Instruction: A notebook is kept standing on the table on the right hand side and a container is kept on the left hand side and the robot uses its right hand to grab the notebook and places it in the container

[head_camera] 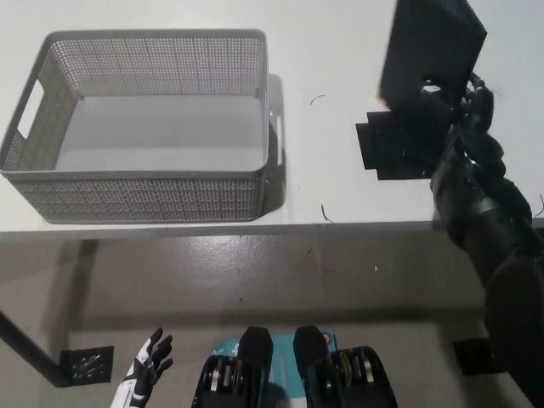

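Head view: one white table fills the upper half, its front edge running across the middle, with grey floor below it. On the table's left part sits one grey perforated container, rectangular, open-topped, with a slot handle in its left end wall; nothing lies inside it. Its front wall stands just behind the table's front edge. One black notebook is at the table's right part, near the back edge, closed and tilted, its lower edge raised clear of the tabletop. The black right hand has its fingers closed around the notebook's lower edge, one pale fingertip showing on the cover, and the black right arm rises to it from the lower right, crossing the table's front edge. One flat black patch lies on the tabletop beneath the notebook, near the front edge; whether it is a mat or tape I cannot tell. A few thin dark marks dot the white surface between container and patch, where nothing else stands. The white left hand rests low at the lower left, below the table, fingers spread and empty. One small dark square lies on the floor just beside it.
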### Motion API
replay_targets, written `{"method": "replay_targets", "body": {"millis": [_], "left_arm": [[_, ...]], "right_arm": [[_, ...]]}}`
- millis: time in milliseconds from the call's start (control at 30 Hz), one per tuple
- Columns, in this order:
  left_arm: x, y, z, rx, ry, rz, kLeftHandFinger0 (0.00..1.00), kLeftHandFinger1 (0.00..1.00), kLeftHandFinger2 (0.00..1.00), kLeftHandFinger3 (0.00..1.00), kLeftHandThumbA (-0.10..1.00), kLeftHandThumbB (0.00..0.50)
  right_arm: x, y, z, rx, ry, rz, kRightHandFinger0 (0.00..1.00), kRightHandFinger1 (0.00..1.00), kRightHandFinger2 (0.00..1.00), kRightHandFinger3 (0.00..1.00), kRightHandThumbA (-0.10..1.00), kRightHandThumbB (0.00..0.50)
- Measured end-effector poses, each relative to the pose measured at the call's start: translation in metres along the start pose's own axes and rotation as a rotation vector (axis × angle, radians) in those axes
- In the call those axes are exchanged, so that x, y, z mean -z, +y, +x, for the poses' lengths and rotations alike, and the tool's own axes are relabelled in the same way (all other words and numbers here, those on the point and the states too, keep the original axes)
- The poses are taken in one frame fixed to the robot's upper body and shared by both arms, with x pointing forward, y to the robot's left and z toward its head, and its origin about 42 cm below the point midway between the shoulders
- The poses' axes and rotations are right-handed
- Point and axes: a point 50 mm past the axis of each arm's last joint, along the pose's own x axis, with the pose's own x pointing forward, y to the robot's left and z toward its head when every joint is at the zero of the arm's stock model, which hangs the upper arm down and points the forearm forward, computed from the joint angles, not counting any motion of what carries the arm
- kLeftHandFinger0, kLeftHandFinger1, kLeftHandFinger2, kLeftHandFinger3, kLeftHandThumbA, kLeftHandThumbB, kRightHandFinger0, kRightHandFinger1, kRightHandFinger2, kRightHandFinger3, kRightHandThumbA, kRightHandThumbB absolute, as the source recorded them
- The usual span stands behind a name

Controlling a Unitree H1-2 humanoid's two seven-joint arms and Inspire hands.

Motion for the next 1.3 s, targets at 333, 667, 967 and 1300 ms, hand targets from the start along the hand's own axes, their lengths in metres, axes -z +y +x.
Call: {"method": "replay_targets", "body": {"millis": [333,667,967,1300], "left_arm": [[0.002,0.0,-0.004,0.001,0.011,-0.003,1.0,1.0,1.0,1.0,1.0,0.249],[0.003,0.0,-0.005,0.002,0.016,-0.003,1.0,1.0,1.0,1.0,1.0,0.227],[0.005,0.0,-0.005,0.002,0.023,-0.003,1.0,1.0,1.0,1.0,1.0,0.212],[0.008,-0.002,-0.008,0.016,0.035,-0.006,1.0,1.0,1.0,1.0,1.0,0.216]], "right_arm": [[0.032,-0.009,-0.008,0.036,0.021,0.014,0.0,0.2,0.72,0.75,-0.1,0.136],[0.004,0.011,-0.014,-0.035,-0.095,0.176,0.0,0.16,0.63,0.64,-0.1,0.121],[-0.004,0.028,-0.042,-0.106,-0.179,0.272,0.0,0.26,0.72,0.82,-0.1,0.07],[-0.047,0.078,-0.09,-0.297,-0.315,0.31,0.0,0.35,0.75,0.79,-0.1,0.082]]}}
